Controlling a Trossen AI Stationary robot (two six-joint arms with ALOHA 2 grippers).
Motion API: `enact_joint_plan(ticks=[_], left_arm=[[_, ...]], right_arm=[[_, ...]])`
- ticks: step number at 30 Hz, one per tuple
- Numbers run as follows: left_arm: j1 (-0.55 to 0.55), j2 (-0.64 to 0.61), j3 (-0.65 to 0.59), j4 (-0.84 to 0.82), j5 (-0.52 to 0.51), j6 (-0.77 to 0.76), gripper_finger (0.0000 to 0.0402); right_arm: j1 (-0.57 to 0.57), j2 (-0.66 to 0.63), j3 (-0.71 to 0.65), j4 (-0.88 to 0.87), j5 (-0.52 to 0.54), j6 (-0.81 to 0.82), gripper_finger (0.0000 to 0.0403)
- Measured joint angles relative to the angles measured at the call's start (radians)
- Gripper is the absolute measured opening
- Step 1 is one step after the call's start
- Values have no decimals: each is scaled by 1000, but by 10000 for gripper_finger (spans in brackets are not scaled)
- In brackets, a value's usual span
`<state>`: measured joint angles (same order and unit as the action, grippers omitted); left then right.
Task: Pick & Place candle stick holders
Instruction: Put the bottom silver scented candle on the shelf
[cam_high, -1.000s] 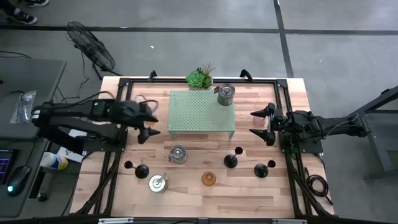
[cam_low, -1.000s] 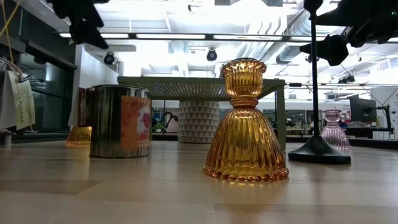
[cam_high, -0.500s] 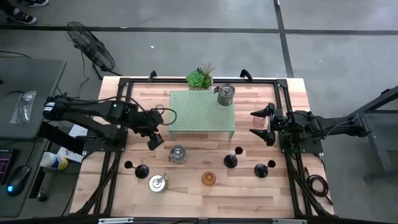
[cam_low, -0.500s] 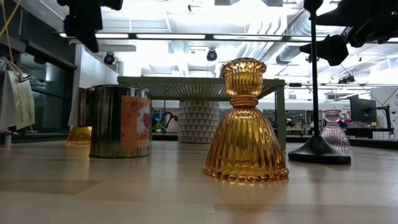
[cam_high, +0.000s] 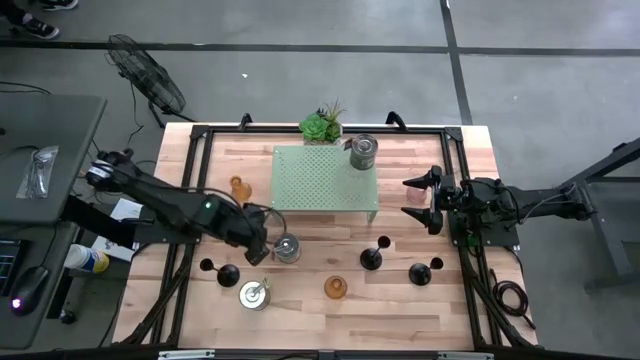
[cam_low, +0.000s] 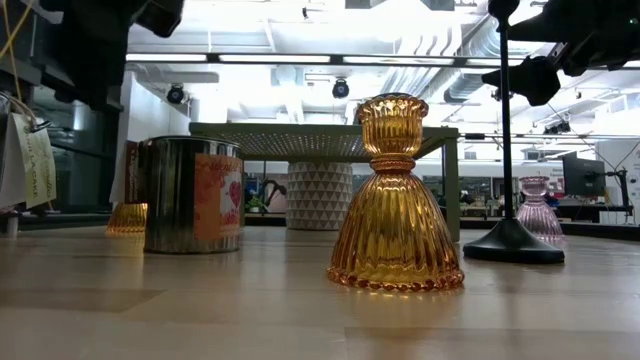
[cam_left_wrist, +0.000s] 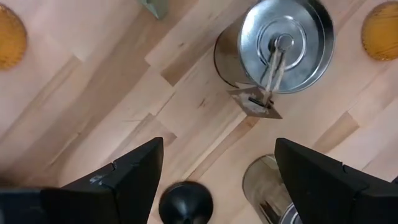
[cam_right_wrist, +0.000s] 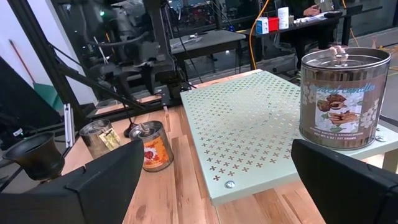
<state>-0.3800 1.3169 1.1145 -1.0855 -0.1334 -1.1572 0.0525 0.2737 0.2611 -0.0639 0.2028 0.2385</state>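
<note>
left gripper (cam_high: 258, 247) | fingers apart, empty | beside silver tin holder (cam_high: 286, 248) | right gripper (cam_high: 420, 198) parted, waiting

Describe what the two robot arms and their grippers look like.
Both arms are dark, almost black, built of jointed segments with black cables along them. The left gripper ends in two broad, wedge-shaped black fingers. The right gripper has two pointed black fingers. A small green light shows on the left arm. No markings are legible.

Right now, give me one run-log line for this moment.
left gripper: open, above black holder | right gripper: open, waiting at right edge | held: nothing
</note>
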Motion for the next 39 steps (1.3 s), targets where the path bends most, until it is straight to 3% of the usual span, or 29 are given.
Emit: enact_joint_plan(ticks=[6, 10, 19, 25, 35, 39], left_arm=[[-30, 49, 0, 112, -8, -32, 303], [-58, 82, 0, 165, 55, 26, 303], [-144, 87, 0, 171, 225, 362, 303], [-261, 76, -1, 178, 90, 619, 307], [-397, 60, -1, 177, 64, 681, 393], [-430, 69, -1, 177, 25, 701, 391]], right_arm=[[0, 0, 0, 0, 0, 0, 400], [0, 0, 0, 0, 0, 0, 400], [0, 0, 0, 0, 0, 0, 400], [0, 0, 0, 0, 0, 0, 400], [0, 0, 0, 0, 0, 0, 400], [0, 0, 0, 0, 0, 0, 400]])
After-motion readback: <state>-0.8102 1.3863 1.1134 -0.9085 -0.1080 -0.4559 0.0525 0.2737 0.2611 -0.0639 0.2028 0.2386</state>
